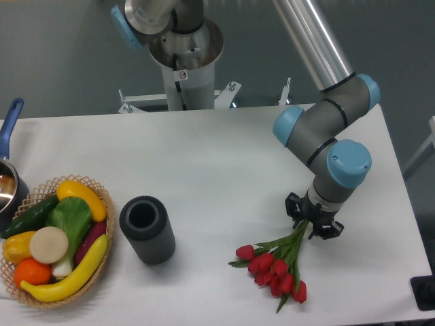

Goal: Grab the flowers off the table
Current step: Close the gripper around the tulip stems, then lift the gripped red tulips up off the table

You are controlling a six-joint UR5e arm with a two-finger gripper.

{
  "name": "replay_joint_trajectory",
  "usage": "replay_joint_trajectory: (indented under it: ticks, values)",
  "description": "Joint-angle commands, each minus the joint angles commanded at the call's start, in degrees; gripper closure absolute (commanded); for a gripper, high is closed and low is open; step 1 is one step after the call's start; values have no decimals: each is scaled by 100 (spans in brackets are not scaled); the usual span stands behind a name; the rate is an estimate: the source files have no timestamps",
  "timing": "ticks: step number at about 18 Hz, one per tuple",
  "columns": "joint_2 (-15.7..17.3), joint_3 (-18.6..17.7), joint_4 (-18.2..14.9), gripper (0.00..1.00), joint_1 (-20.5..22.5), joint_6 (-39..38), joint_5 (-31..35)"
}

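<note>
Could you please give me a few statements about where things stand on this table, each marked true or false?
1. The flowers lie on the table. True.
2. The gripper is over the stem end of the flowers. True.
3. The black cylinder lies between the flowers and the gripper. False: it lies between the basket and the flowers.
4. The basket sits at the table's right edge. False: it sits at the left edge.
5. The tulip heads are red. True.

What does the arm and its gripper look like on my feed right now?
The arm has grey joint housings with light blue round caps and a shiny silver tube link. The gripper is small, black and two-fingered, under the wrist. The base column is pale grey metal with a small sticker.
</note>
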Motion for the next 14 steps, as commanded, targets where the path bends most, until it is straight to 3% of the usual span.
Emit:
replay_joint_trajectory:
  ticks: [1, 7, 11, 14]
  values:
    - [0, 0, 0, 77, 0, -53, 0]
    - [61, -26, 0, 89, 9, -71, 9]
    - [123, -35, 0, 90, 35, -62, -9]
    - [368, -26, 9, 90, 88, -62, -44]
